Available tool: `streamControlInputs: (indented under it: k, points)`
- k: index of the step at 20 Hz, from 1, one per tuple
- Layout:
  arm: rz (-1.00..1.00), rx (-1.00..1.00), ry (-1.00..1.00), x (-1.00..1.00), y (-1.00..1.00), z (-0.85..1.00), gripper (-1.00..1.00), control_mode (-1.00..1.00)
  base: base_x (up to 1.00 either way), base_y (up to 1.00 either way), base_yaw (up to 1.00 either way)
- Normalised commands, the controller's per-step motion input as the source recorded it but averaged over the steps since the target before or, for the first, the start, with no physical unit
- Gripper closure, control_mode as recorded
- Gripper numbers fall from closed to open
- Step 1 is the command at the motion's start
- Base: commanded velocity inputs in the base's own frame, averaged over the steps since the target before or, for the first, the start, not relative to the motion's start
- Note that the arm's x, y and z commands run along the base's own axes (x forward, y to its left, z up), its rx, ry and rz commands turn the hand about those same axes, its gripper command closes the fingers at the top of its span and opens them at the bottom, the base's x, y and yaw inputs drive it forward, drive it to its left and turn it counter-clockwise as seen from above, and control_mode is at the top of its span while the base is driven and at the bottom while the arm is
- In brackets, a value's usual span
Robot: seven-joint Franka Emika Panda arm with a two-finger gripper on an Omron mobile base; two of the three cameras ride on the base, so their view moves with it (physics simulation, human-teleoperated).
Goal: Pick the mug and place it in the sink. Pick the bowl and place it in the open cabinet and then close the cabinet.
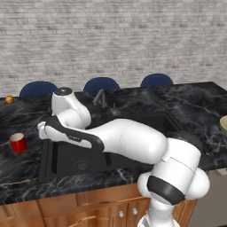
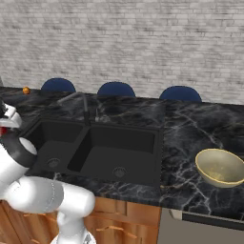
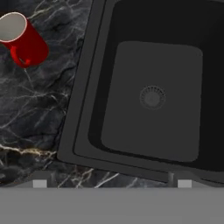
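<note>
With its 2 fingers spread wide and empty, the gripper (image 3: 112, 181) hangs over the sink's (image 1: 48, 153) left rim, aimed down for a grasp, while the mug (image 1: 18, 142) stands upright on the counter (image 1: 26, 170) just left, untouched

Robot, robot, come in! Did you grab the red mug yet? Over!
Jaws open, empty, above the sink edge. Mug standing on the counter beside the sink, not grabbed. Nothing blocking it. Over.
</note>
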Motion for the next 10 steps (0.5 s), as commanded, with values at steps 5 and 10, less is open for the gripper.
streamControlInputs:
  k: [5, 10]
  points:
    - [0.00, -0.02, 0.00, 0.36, 0.49, -0.28, -1.00, -1.00, 0.00, 0.00, 0.00]
    - [0.00, 0.00, 0.00, 0.21, 0.43, -0.23, -1.00, -1.00, 0.00, 0.00, 0.00]
